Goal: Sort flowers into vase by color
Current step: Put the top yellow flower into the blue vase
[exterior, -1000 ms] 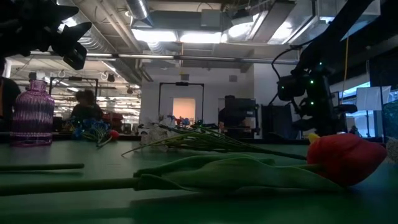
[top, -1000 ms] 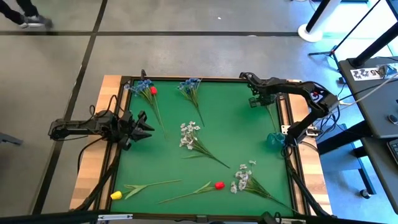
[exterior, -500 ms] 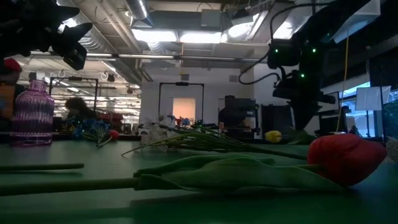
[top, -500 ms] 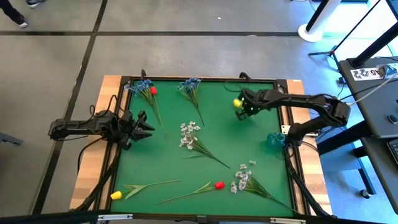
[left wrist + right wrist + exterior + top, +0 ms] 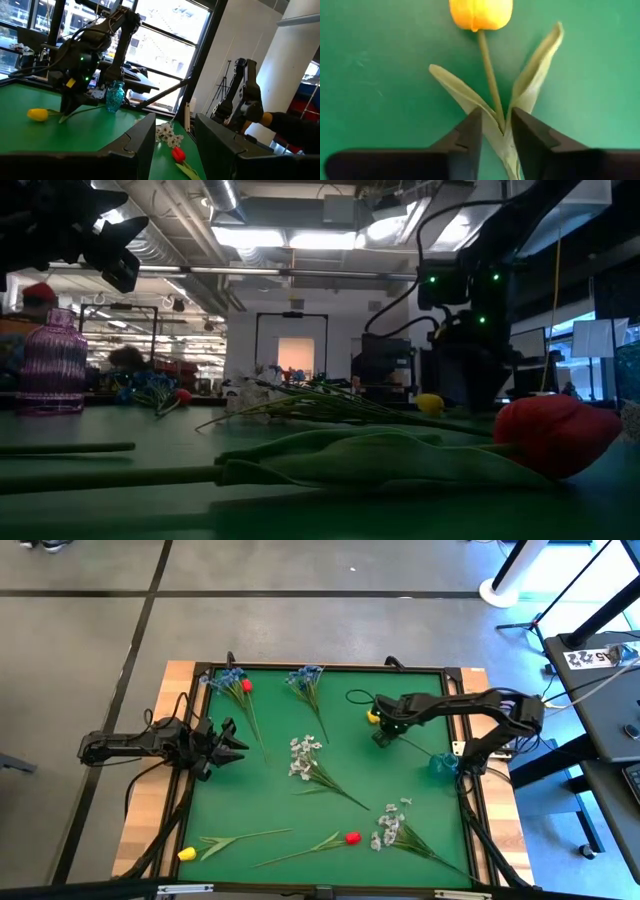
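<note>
Two arms are over the green table (image 5: 400, 790). The right arm reaches in from the right edge, elbow bent high, forearm stretched toward the middle of the far half, its right gripper (image 5: 381, 733) pointing down at the table. Its fingers (image 5: 470, 132) stand slightly spread, straddling the stalk and leaves of a yellow tulip (image 5: 481, 12) that lies flat on the table; whether they touch it I cannot tell. The left arm reaches in over the left edge, its left gripper (image 5: 228, 741) held high above the table and aimed inward with fingers apart, holding nothing. Blue sprigs (image 5: 305, 680), white sprigs (image 5: 303, 755) and a red tulip (image 5: 352, 837) lie scattered on the table.
</note>
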